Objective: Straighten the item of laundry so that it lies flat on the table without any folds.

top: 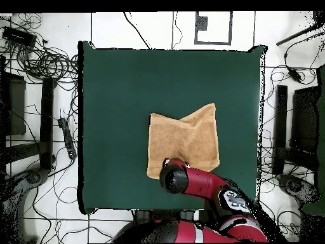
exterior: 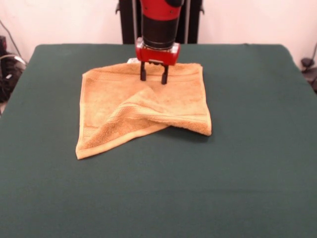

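One towel (exterior: 143,109) lies on the green worktop (exterior: 247,163), its near edge rucked up in the middle. Above the towel's far edge the tool (exterior: 154,77) hangs, fingers apart, holding nothing.

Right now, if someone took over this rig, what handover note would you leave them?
Gripper: open, fingers straddling the towel's far part near the robot, holding nothing.
Towel: mid-table on the green table, toward the robot's side. The middle of the near edge is pushed in, leaving a diagonal ruck and a notch in the near edge.
Done: most of the towel lies flat.
Left: pull that rucked near edge back out and smooth it.
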Robot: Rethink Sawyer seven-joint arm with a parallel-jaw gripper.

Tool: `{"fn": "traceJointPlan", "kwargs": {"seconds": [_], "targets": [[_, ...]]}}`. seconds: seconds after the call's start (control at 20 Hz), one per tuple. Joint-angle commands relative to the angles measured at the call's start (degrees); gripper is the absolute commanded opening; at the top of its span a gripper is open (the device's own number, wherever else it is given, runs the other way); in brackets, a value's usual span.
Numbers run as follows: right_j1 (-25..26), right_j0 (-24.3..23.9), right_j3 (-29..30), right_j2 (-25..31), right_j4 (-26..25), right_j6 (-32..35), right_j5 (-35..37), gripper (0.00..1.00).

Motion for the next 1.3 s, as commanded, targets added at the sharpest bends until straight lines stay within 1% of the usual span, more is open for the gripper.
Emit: {"fn": "traceJointPlan", "kwargs": {"seconds": [0.05,0.25,0.45,0.75,0.9,1.0,1.2,1.3], "targets": [[24.71,-1.92,-4.73,4.58,-1.85,10.11,-13.46,1.0],[24.89,-2.14,-4.43,4.6,-0.7,11.4,-12.96,1.0],[25.39,-3.32,-4.57,5.59,0.16,11.11,-10.82,1.0],[26.77,-1.29,-6.42,3.93,0.29,9.07,-6.44,1.0],[27.71,-2.53,-6.89,4.82,-0.53,7.38,-4.65,1.0],[28.47,-4.31,-6.95,6.1,-1.15,6.7,-4.88,1.0],[29.03,-3.85,-6.86,5.52,1.19,8.25,-3.02,1.0],[29.35,-3.8,-7.11,5.49,1.53,8.18,-2.04,1.0]]}}
